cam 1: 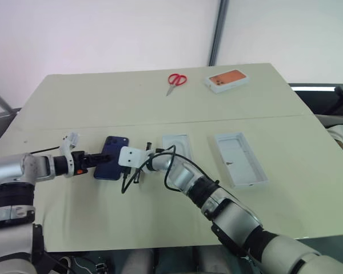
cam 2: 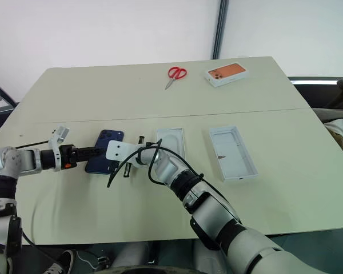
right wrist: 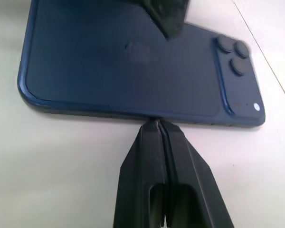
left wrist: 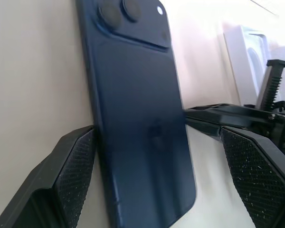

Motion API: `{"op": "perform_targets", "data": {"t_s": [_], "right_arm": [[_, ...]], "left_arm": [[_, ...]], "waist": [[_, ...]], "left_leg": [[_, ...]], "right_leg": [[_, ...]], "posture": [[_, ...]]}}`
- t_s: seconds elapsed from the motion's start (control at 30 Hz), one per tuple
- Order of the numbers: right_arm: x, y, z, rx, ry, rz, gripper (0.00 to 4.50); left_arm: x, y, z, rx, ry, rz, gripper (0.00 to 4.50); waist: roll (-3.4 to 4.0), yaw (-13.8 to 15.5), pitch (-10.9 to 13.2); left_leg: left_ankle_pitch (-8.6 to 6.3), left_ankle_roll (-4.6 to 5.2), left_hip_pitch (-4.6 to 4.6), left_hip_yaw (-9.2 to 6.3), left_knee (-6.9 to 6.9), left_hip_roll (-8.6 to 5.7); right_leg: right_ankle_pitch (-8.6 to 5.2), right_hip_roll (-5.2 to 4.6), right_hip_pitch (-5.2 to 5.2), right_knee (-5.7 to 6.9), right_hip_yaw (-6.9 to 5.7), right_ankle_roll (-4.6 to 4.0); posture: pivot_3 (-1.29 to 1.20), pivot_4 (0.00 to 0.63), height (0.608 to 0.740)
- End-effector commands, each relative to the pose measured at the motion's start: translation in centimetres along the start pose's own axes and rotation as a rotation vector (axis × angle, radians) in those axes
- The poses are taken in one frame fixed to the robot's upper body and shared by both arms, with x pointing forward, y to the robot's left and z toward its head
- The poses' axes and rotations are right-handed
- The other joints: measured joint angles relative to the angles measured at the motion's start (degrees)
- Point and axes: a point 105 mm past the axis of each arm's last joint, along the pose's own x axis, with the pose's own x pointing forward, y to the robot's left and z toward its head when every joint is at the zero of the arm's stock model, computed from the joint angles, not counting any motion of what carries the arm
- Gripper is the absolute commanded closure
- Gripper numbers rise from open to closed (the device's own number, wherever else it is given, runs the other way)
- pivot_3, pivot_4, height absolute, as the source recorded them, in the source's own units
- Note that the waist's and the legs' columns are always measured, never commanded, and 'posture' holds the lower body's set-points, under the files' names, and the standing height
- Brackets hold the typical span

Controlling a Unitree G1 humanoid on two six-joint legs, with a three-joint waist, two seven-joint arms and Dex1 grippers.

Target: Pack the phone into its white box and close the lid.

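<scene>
While the phone [cam 1: 110,157] is lying flat and back-up on the pale worktop [cam 1: 103,103], toward its left half and nearer the front edge than the far one, both arms are meeting at it from opposite sides. The left pincer [cam 1: 97,158] is reaching in from the left with its two black fingers [left wrist: 73,175] spread wide, one on each side of the phone's lower end; the left wrist view is showing the near pad right at the phone's long edge, though whether it is pressing on it cannot be told. The right pincer [right wrist: 157,124] is coming in from the right with its fingers pressed together, their joined tip sitting right at the phone's long side edge, gripping nothing. The phone's camera cluster [right wrist: 235,57] is pointing toward the far edge of the worktop. Just to the right of the right arm's wrist, a white tray with a rounded recess [cam 1: 176,145] is lying near the middle of the worktop, and further right, well apart from the phone, the white box [cam 1: 240,158] is lying open and face-up. Near the far edge, red-handled scissors [cam 1: 175,81] are lying beside a white box printed with an orange phone [cam 1: 226,80].
</scene>
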Motion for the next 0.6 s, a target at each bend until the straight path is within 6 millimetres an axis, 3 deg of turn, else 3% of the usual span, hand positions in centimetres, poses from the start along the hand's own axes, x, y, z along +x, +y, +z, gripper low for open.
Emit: {"op": "perform_targets", "data": {"t_s": [0.03,0.57,0.6], "right_arm": [[0.3,-0.1,1.2,-0.018,-0.029,0.001,4.45],[0.0,-0.2,0.3,-0.029,-0.014,-0.010,4.45],[0.0,-0.2,0.3,-0.031,-0.014,-0.009,4.48]], "left_arm": [[2.4,-1.3,-3.6,-0.160,0.123,-0.113,0.20],[0.1,2.3,-2.5,-0.234,-0.027,-0.006,0.20],[0.0,2.4,-2.5,-0.236,-0.030,-0.006,0.46]], "waist": [[-0.02,-0.1,0.0],[-0.13,-0.4,0.0],[-0.13,-0.4,0.0]], "left_leg": [[0.00,0.00,0.00,0.00,-0.04,0.00],[0.09,-0.16,0.02,-0.26,-0.58,0.01],[0.10,-0.17,0.03,-0.31,-0.61,0.01]], "right_leg": [[0.00,0.00,-0.01,-0.02,0.00,0.00],[0.01,0.03,-0.24,-0.17,-0.02,-0.03],[0.00,0.04,-0.25,-0.17,-0.03,-0.04]], "posture": [[0.00,0.150,0.740],[0.00,0.150,0.740],[0.00,0.150,0.740]]}}
